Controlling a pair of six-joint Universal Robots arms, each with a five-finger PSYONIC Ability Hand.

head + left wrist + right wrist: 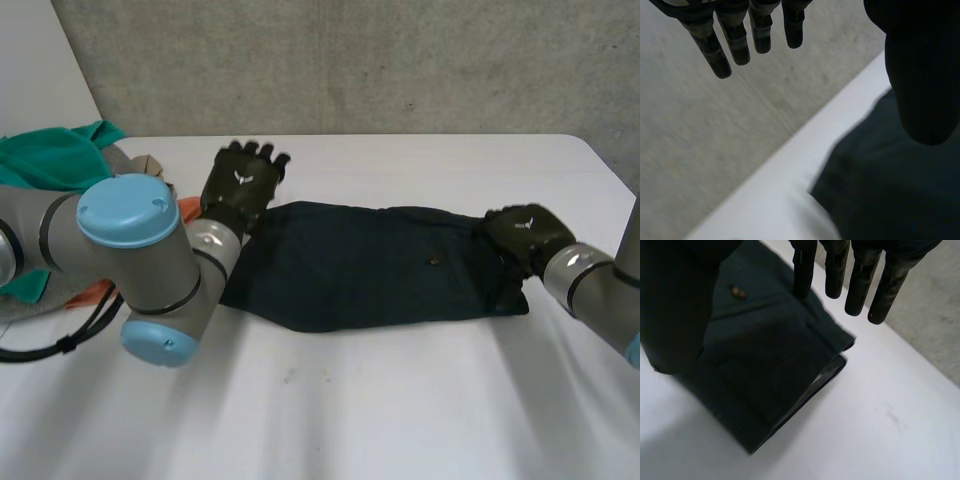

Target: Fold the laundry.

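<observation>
Dark garment [370, 265] lies flat mid-counter [400, 400], long axis running side to side between your two hands. Left hand [240, 185] is at its far left corner, fingers [740, 42] straight, released, holding nothing. Right hand [525, 232] is over the right end near the button [736, 292], fingers [860, 285] also straight, grasping nothing. Each end has its own hand nearest, so you'd likely fold end to end. Green cloth pile [55, 158] sits off left.
</observation>
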